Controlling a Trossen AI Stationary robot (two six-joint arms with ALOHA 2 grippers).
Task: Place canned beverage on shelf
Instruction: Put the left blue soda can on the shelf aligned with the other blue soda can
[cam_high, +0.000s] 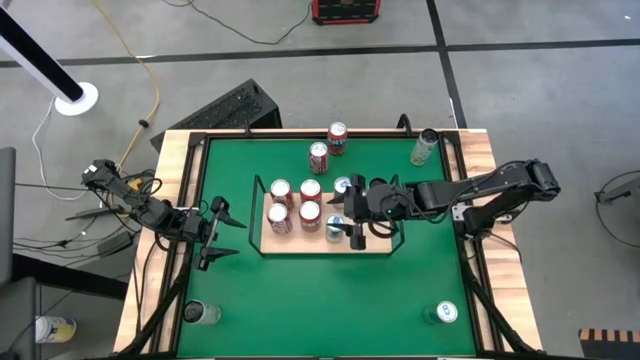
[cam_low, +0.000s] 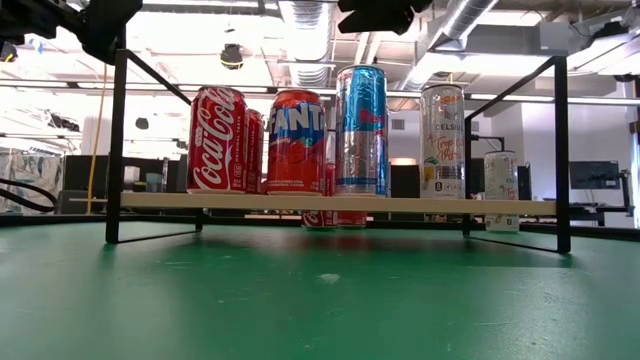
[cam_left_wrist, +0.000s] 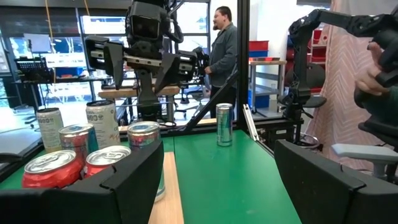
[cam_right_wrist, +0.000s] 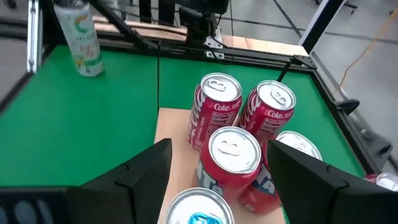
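**Over the shelf, your right pincer hangs open above the cans**

Under your right pincer (cam_high: 352, 232) sits the shelf (cam_high: 375, 246), a flat light wood board with thin black rails at its short ends. It rests on the green table (cam_high: 420, 290). Your right pincer has its fingers spread wide and holds nothing. Look through its wrist camera and you see the two dark fingers (cam_right_wrist: 140, 171) standing on each side of a red Fanta can (cam_right_wrist: 231, 163), without touching it. Just past that can, farther from the pincer, two Coke cans (cam_right_wrist: 214, 112) stand side by side on the board. Closer to the pincer, right below it, is the top of a silver and blue can (cam_right_wrist: 196, 208).

From the low camera you can see the cans standing upright in a row on the shelf: a Coca-Cola can (cam_low: 216, 140), the Fanta can, a tall blue and silver can (cam_low: 361, 130) and a tall pale can (cam_low: 442, 140).

Your left pincer (cam_high: 218, 233) waits beside the left end of the shelf, apart from it. Its fingers are open too, and it holds nothing. Off the shelf, two red cans (cam_high: 327, 147) stand on the table just beyond one long side of the board, near its middle.
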